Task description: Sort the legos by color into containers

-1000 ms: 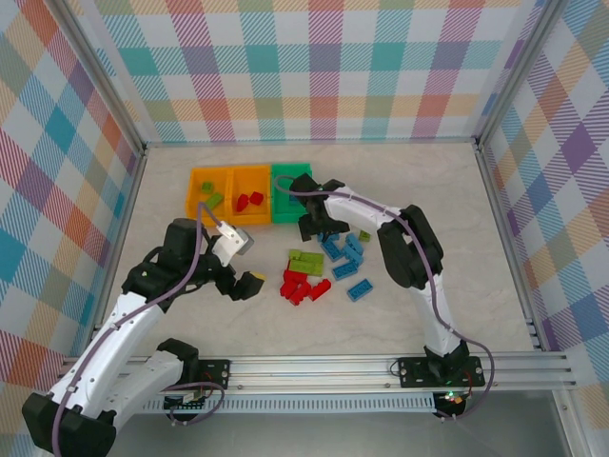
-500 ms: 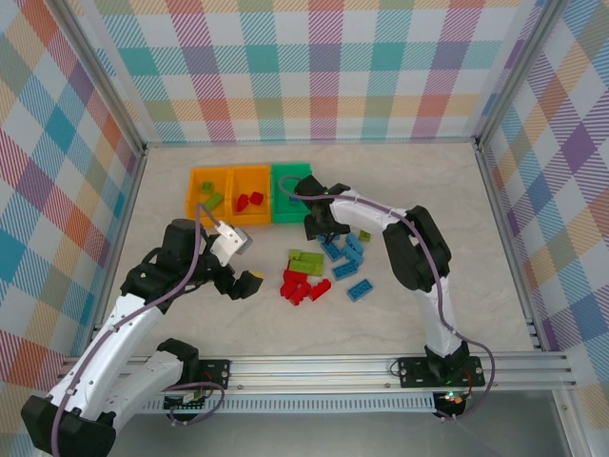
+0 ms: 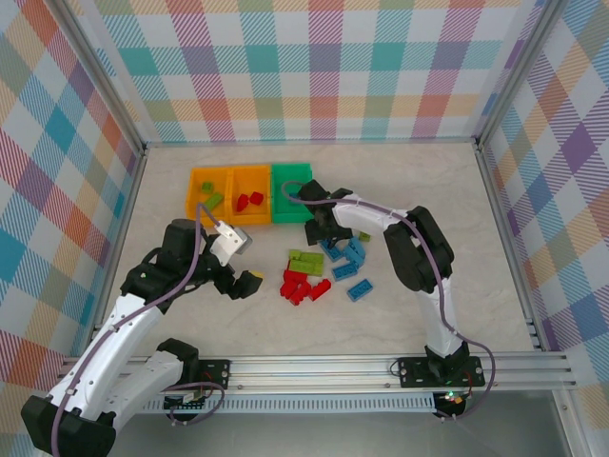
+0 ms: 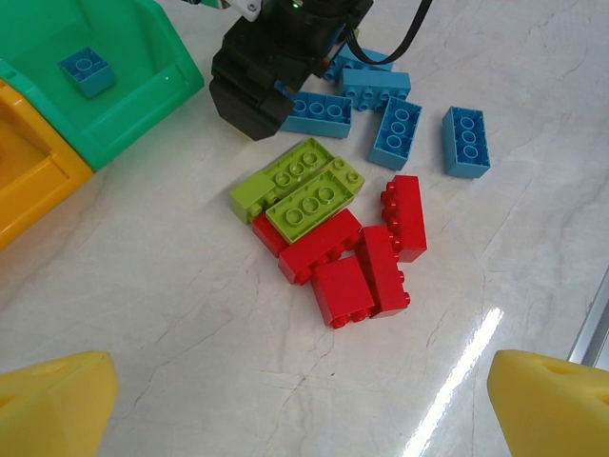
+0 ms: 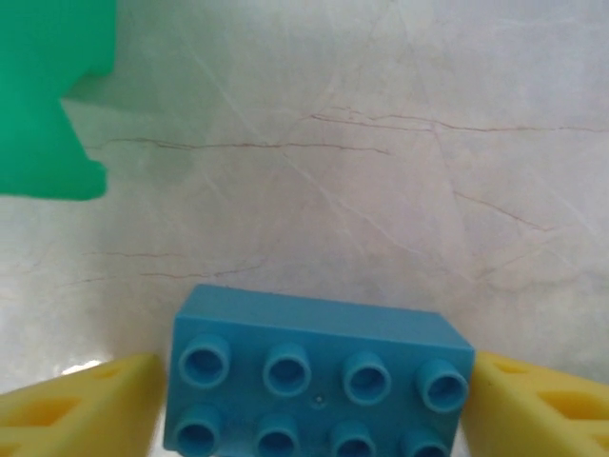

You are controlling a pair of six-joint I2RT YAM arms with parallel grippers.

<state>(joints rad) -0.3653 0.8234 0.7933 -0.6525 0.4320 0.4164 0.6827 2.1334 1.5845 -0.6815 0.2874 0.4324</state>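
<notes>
Currently picking a light-blue brick [image 5: 319, 371] off the surface [image 5: 381, 190], just off the near right corner of the green bin [image 3: 292, 168]. Gripped by the right jaws, with yellow fingers [image 5: 76, 405] pressed against both short ends; resting on the surface or barely off it, hard to tell which. Two rows of four studs, glossy, hard-edged, wide enough to fill the grip; likely to hold square if squeezed evenly.

Next, by my reading: lifting straight up to clear its blue neighbours [image 4: 400, 129], swinging over the rim of the green bin, then letting go above the single blue brick [image 4: 86, 71] already lying inside. Worth watching the bin wall on the way in.

Left jaws spread wide and empty, hovering well to the near left of the green bin, looking down on the red bricks [image 4: 362, 257] and two lime bricks [image 4: 300, 186] lying in front of it. Beside the green bin to its left, two orange bins [image 3: 211, 171], one with lime inside, the other with red. Early in the sort, judging by the heap outside.
</notes>
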